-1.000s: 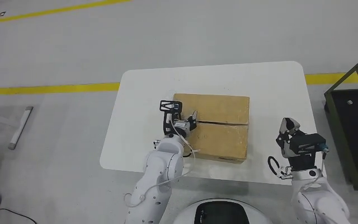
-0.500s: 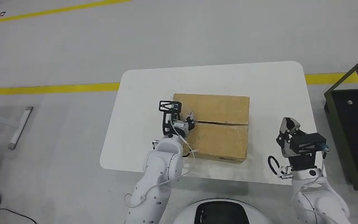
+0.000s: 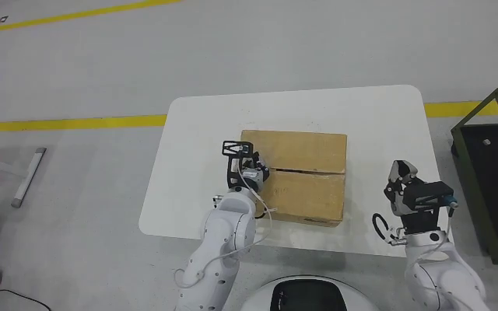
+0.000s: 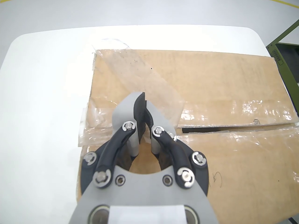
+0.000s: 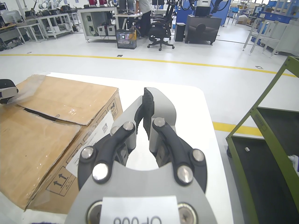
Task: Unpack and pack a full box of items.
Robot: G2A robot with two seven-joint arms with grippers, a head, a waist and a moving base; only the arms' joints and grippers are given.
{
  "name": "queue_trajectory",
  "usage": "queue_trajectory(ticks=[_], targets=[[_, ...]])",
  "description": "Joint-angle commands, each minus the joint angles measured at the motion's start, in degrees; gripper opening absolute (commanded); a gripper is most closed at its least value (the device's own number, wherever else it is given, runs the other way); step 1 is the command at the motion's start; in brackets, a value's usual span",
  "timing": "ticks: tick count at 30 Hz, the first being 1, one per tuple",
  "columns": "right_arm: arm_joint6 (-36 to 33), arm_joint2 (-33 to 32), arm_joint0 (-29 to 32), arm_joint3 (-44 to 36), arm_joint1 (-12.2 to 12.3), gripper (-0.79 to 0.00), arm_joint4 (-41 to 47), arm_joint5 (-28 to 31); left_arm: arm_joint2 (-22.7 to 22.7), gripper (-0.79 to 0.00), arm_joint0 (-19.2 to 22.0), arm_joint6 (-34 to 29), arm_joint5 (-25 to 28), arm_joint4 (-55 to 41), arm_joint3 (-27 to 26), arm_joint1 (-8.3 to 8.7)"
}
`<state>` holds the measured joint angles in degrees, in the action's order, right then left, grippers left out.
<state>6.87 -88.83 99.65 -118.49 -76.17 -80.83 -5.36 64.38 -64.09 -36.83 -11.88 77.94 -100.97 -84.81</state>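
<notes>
A brown cardboard box (image 3: 303, 155) lies closed on the white table (image 3: 194, 148), with clear tape along the seam between its top flaps. My left gripper (image 4: 143, 96) sits over the box's left end (image 3: 259, 167) and is shut on a loose strip of clear tape (image 4: 140, 71). The strip runs from the fingertips to the box's far left corner. A narrow dark gap (image 4: 201, 130) shows at the seam where the tape is off. My right gripper (image 5: 147, 99) is shut on nothing and hangs over the table right of the box (image 3: 401, 175).
A green metal cart (image 5: 268, 141) stands just off the table's right edge (image 3: 475, 155). A white label (image 5: 93, 141) is stuck on the box's right side. Bare tabletop lies left of, behind and right of the box.
The left gripper's fingers have drawn together and pulled back slightly toward the box's left edge. The right arm has hardly moved.
</notes>
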Motion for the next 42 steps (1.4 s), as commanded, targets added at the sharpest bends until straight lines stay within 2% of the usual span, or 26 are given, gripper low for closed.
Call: queue_trajectory(ticks=[1, 5, 6, 7, 8, 9, 24, 31, 38, 40, 41, 42], targets=[[0.0, 0.0, -0.2, 0.0, 0.0, -0.785, 0.0, 0.0, 0.6, -0.785, 0.0, -0.6, -0.3, -1.6, -0.7, -0.06], [0.0, 0.3, -0.3, 0.0, -0.1, -0.785, 0.0, 0.1, 1.8, -0.785, -0.1, -2.0, -0.6, -5.5, -1.9, -0.19], [0.0, 0.3, -0.3, 0.0, -0.1, -0.785, 0.1, 0.1, 2.1, -0.634, -0.1, -2.5, -0.7, -6.6, -2.0, -0.21], [0.1, 0.3, -0.3, 0.0, -0.1, -0.785, 0.1, 0.1, 2.4, -0.449, 0.0, -2.9, -0.8, -7.5, -2.1, -0.24], [0.1, 0.3, -0.3, 0.0, -0.1, -0.785, 0.1, 0.1, 2.6, -0.049, 0.0, -3.4, -0.9, -8.3, -2.1, -0.26], [0.1, 0.3, -0.3, 0.0, -0.1, -0.785, 0.1, 0.1, 2.8, 0.000, 0.1, -3.7, -0.9, -8.7, -2.1, -0.26], [0.1, 0.0, -0.5, 0.3, -0.2, -0.785, 0.0, 0.1, 2.0, 0.000, 0.6, -5.2, 1.3, -10.6, -1.7, -0.27], [0.1, -0.2, -0.6, 0.4, -0.3, -0.785, 0.3, 0.1, 0.8, 0.000, 0.9, -5.8, 1.9, -8.4, -0.8, -0.21], [0.1, -0.4, -0.5, 0.5, -0.3, -0.785, 0.6, 0.1, -0.5, -0.215, 1.2, -6.0, 2.1, -5.4, -0.4, -0.20], [0.1, -0.5, -0.6, 0.5, -0.3, -0.785, 0.6, 0.1, -0.7, -0.320, 1.4, -6.2, 1.7, -4.5, 0.0, -0.21], [0.1, -0.5, -0.6, 0.5, -0.3, -0.785, 0.7, 0.1, -0.7, -0.428, 1.5, -6.4, 1.2, -4.0, 0.3, -0.22], [0.2, -0.5, -0.6, 0.5, -0.3, -0.785, 0.7, 0.1, -0.8, -0.449, 1.6, -6.6, 0.8, -3.6, 0.4, -0.25]])
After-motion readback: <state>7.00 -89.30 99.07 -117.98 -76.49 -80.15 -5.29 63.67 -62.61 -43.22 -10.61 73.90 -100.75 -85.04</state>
